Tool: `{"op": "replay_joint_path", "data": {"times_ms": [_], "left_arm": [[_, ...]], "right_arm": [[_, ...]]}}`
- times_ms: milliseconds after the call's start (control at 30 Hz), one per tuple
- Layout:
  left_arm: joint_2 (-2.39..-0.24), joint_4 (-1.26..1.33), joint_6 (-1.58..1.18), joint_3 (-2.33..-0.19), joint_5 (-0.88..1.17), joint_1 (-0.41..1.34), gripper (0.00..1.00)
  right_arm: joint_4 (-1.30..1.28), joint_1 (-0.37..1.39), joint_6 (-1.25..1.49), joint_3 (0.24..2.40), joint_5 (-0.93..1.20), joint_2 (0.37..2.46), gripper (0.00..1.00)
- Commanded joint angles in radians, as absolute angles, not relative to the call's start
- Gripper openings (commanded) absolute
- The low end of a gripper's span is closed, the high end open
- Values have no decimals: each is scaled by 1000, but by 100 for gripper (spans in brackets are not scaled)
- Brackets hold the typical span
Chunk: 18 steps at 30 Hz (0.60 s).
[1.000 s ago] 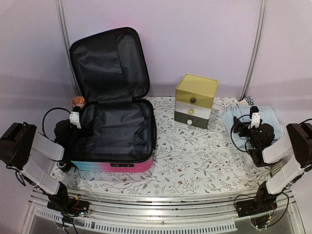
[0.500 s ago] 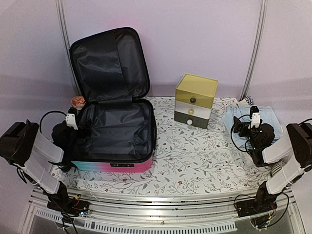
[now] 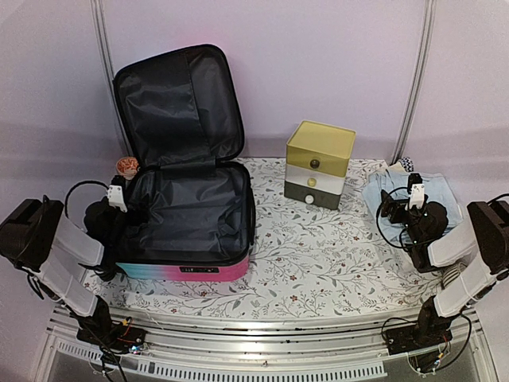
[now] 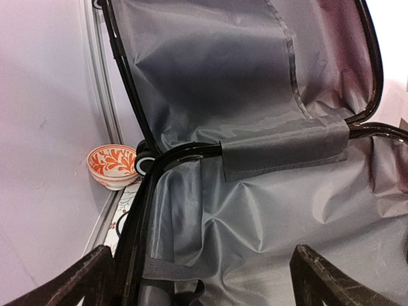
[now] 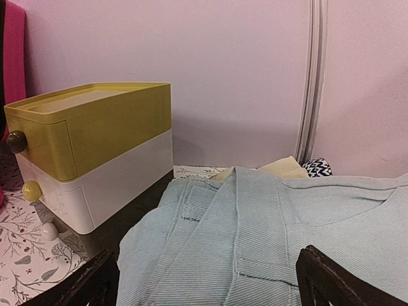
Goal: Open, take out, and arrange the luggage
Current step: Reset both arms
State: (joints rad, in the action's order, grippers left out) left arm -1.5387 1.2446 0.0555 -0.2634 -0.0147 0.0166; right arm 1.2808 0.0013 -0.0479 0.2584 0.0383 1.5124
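Observation:
The luggage (image 3: 187,215) lies open at the table's left, its lid (image 3: 179,103) upright against the back wall. Its turquoise-to-pink shell shows along the front, and inside I see only black lining (image 4: 268,210) and a grey strap (image 4: 166,264). My left gripper (image 3: 131,213) hovers at the case's left rim, open, its fingers straddling the zipper edge with nothing between them (image 4: 204,280). At the far right my right gripper (image 3: 390,208) is open just above a folded light-blue garment (image 5: 255,229), not gripping it.
A yellow-topped drawer box (image 3: 320,163) stands at the middle back. An orange-patterned bowl (image 3: 126,165) sits behind the case's left corner. Beyond the garment (image 3: 441,187) lie a cream cloth (image 5: 280,169) and a dark patterned item (image 5: 317,167).
My left gripper has drawn back slightly to the left from the case's rim, uncovering more of the bowl. The right arm has not moved.

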Motion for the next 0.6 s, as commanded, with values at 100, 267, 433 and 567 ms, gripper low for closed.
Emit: {"op": "replay_joint_path", "data": {"times_ms": [100,267,433,567], "left_arm": [[-1546,1275,51,-256,-10,5,98],[-1546,1275,52,-255,-10,5,98],[-1546,1275,51,-256,-9,5,98],[-1546,1275,52,-256,-9,4,98]], "right_arm": [[1277,-9,-40,244,37,1533,99],[1274,-8,-41,244,37,1531,99],[1274,-9,-41,244,37,1531,99],[1268,-10,-39,247,39,1531,99]]}}
